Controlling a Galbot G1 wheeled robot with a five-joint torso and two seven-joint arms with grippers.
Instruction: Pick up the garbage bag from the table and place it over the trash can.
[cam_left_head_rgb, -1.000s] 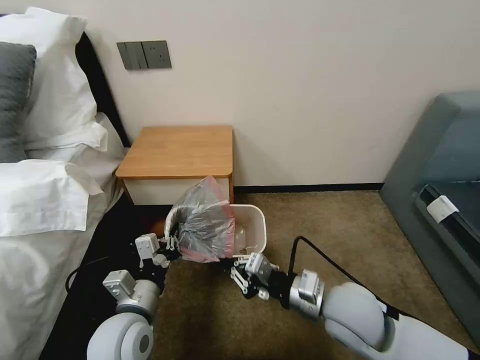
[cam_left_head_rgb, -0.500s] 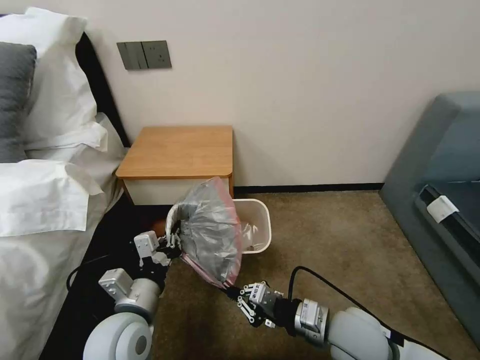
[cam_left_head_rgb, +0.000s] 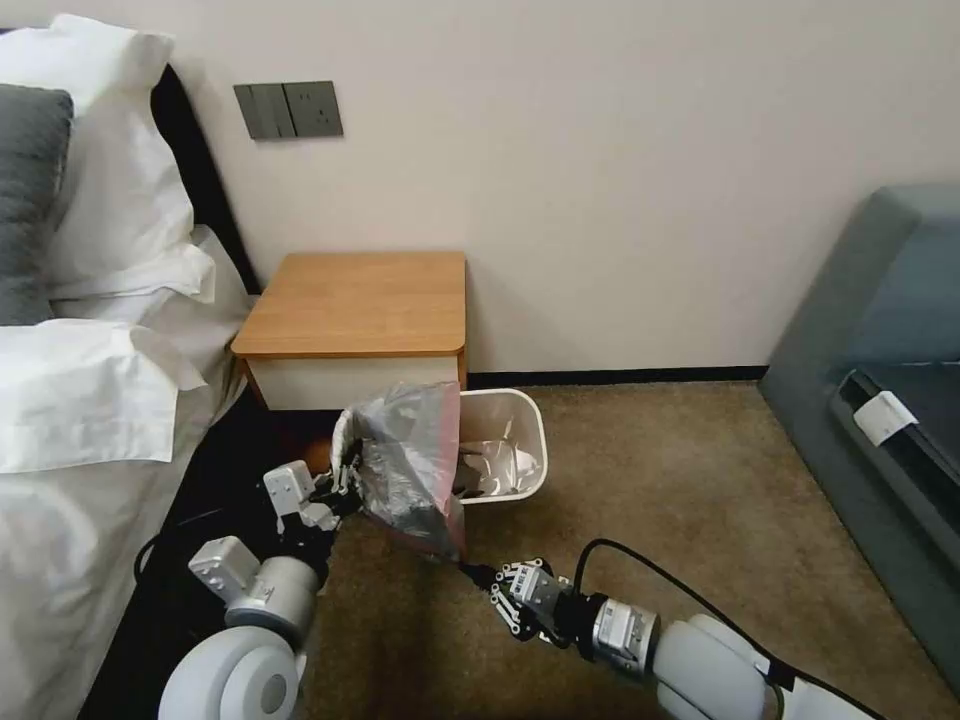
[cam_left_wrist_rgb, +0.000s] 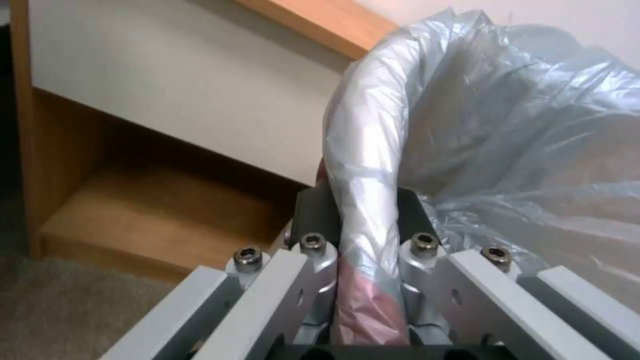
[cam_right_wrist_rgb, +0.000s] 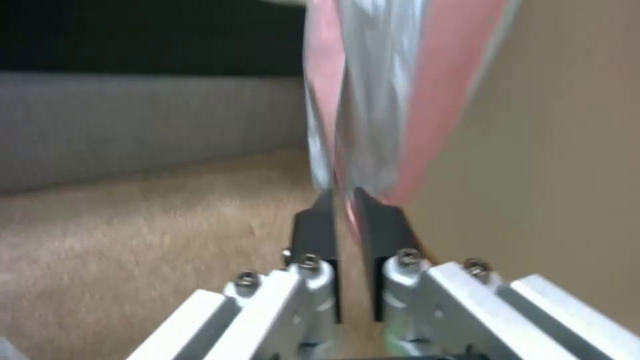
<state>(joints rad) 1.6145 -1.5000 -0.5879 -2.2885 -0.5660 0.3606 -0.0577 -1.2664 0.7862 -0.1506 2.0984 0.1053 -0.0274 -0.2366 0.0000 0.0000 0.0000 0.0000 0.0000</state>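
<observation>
Only our left gripper holds the garbage bag, now slack, above the carpet in front of the table, whose tabletop is bare. Our left gripper has its fingers clenched on a bunched section of the bag's rim at the side of the trash can nearest the bed, while our right gripper, low over the carpet, is opening its fingers at the pink band. Draped from our left gripper, the bag hangs over the near-left part of the can, the far-right part of the opening uncovered.
</observation>
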